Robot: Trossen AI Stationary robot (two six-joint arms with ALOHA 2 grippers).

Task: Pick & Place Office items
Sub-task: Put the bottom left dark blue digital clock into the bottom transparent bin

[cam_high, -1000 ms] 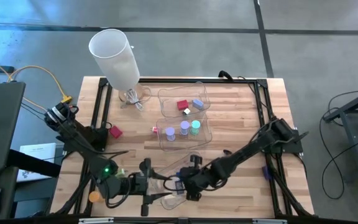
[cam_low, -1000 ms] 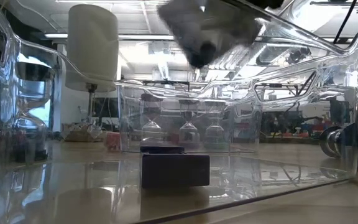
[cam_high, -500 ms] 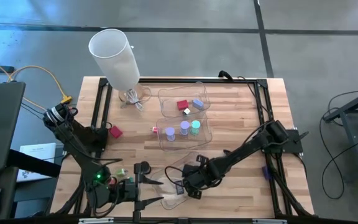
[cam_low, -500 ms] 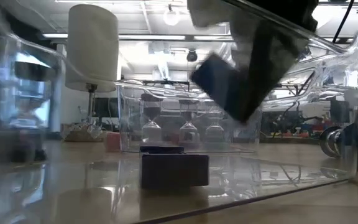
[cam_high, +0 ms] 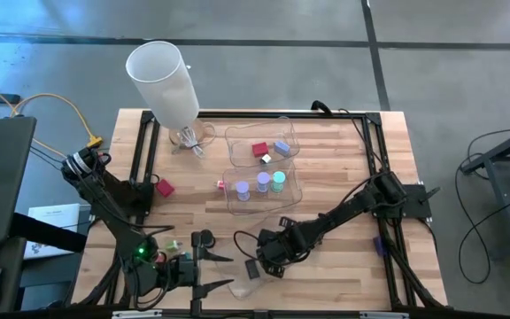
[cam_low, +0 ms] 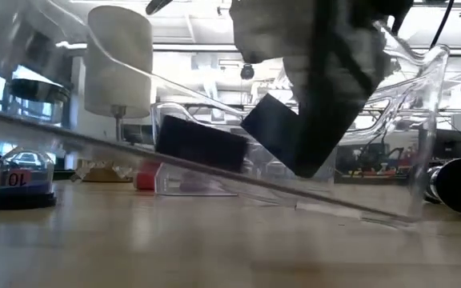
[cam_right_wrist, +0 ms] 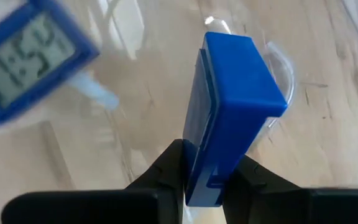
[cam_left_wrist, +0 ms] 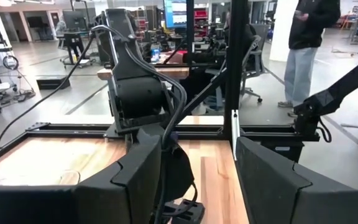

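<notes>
here the right gripper (cam_right_wrist: pixel 207 180) is clamped on a flat blue rectangle (cam_right_wrist: pixel 229 112), pinching it by its broad faces so the piece stands out edge-on between the fingers. in the high view that gripper (cam_high: pixel 268 257) sits low at the near middle of the table (cam_high: pixel 343 177), over the near clear tray (cam_high: pixel 253 285), which in the low view looks tipped up on one edge. holding the piece by its broad sides probably lets it slide down into a tray without the fingers fouling the walls.

a small blue-framed digital clock (cam_right_wrist: pixel 23 59) lies just beside it in the right wrist view, blurred. a dark rectangle (cam_low: pixel 200 144) rests on the tilted tray floor.

the left gripper (cam_high: pixel 204 261) waits near the table's near-left corner, its claw about half spread and holding nothing that i can see.

other office items are already sorted: a red block (cam_high: pixel 259 150) and a blue block (cam_high: pixel 282 148) in the far tray (cam_high: pixel 237 135), lilac and teal cylinders (cam_high: pixel 262 183) in the middle tray (cam_high: pixel 297 190). a red piece (cam_high: pixel 164 188) and a small pink piece (cam_high: pixel 221 184) are loose on the wood. the white lamp shade (cam_high: pixel 162 80) stands at the far-left corner.
</notes>
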